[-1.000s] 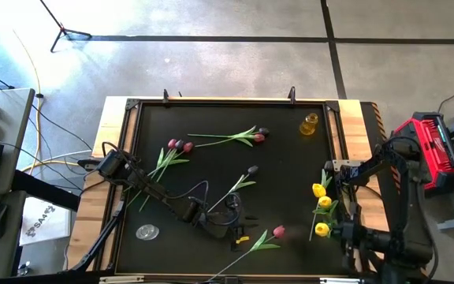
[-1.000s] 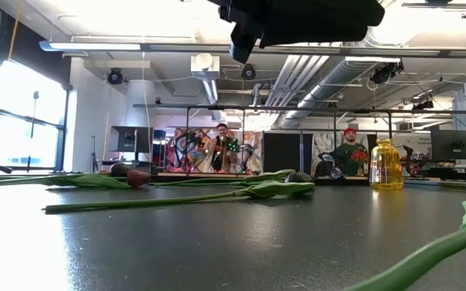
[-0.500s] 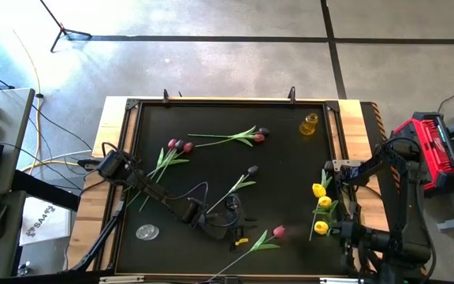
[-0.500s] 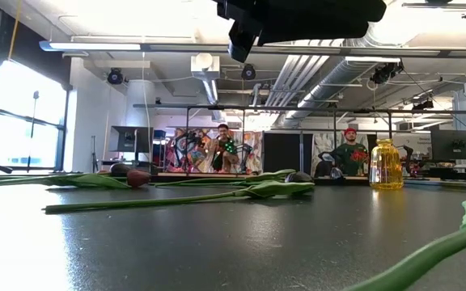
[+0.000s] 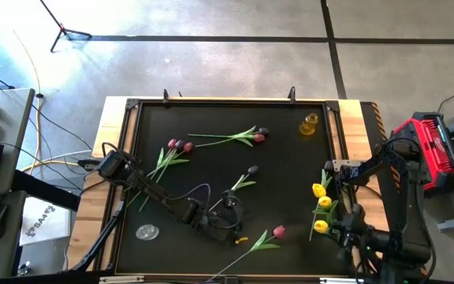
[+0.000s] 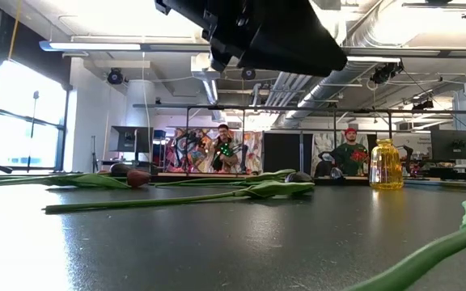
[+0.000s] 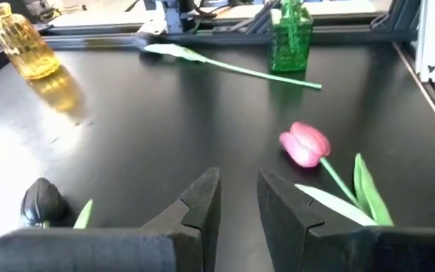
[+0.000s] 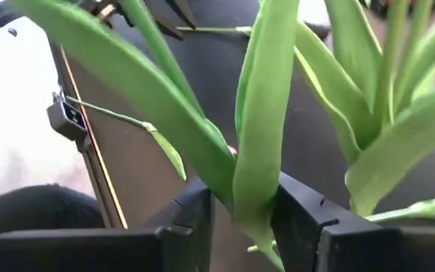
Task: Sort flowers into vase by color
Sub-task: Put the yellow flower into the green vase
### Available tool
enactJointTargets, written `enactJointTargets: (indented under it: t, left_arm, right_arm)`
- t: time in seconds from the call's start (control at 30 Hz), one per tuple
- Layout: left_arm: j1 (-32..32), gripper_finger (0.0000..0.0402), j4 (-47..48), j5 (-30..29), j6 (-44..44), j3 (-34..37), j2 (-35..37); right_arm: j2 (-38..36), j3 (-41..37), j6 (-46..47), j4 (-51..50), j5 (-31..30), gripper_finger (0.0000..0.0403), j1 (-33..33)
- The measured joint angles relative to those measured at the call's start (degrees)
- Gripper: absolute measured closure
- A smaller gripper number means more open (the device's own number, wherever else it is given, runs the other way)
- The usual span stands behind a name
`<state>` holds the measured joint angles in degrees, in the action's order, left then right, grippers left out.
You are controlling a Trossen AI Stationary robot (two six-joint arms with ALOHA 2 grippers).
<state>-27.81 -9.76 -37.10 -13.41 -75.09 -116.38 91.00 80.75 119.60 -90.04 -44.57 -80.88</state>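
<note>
The left gripper (image 7: 239, 198) hangs above the near middle of the black table (image 5: 290, 166), fingers apart by a narrow gap and holding nothing; it points toward the pink tulip (image 7: 305, 145) lying loose just ahead of it, so this flower is probably its next pick. A dark purple tulip head (image 7: 42, 202) lies near the gripper's other side, also untouched. The right gripper (image 8: 240, 215) sits at the table's right edge with its fingers closed on the green stem and leaves (image 8: 266, 113) of one yellow tulip (image 5: 320, 209); holding low on the stem keeps the head clear of the fingers and leaves the stem end free to drop into a narrow neck. Two vases stand on the right side: a yellow vase (image 5: 310, 124) at the far right corner and a green vase (image 7: 291, 38), which shows only in the left wrist view. The remaining flowers lie scattered flat on the table: a pair of dark red heads (image 5: 180, 146) to the left and a long stem across the far middle (image 5: 227, 138). Yellow tulips already stand in the green vase.
</note>
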Motion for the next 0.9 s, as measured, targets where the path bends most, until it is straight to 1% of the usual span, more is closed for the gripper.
enactJointTargets:
  t: [0.13,0.17,0.27,0.3,0.43,0.6,0.8,0.9]
  left_arm:
    - [0.99,0.0327,3.62,0.09,-0.86,0.00,1.46]
    - [1.34,0.0327,5.05,0.11,-1.44,0.00,2.20]
    - [2.23,0.0327,9.35,0.57,-2.58,-0.02,4.53]
    - [2.48,0.0327,10.54,0.61,-2.60,-0.02,5.27]
    - [2.69,0.0327,12.13,0.58,-2.52,-0.02,6.89]
    - [2.67,0.0327,12.50,-0.81,-2.65,-0.02,7.04]
    - [2.77,0.0327,16.51,-1.21,-7.00,-0.02,7.04]
    - [2.62,0.0327,18.13,-1.35,-9.29,-0.02,7.04]
  right_arm:
    - [0.00,0.00,1.55,0.00,6.33,0.0297,0.24]
    - [-0.08,0.00,1.58,0.00,8.64,0.0297,0.43]
    - [-0.15,0.00,0.91,-0.09,18.04,0.0297,1.26]
    - [-0.15,0.00,0.72,-0.07,19.83,0.0297,1.49]
    - [-0.35,0.03,0.39,-0.05,21.41,0.0297,2.48]
    - [-0.42,1.34,-0.54,0.02,28.63,0.0297,3.15]
    - [-0.42,3.82,-4.05,0.60,28.02,0.0297,3.17]
    - [-0.46,4.20,-6.22,2.49,24.55,0.0297,3.17]
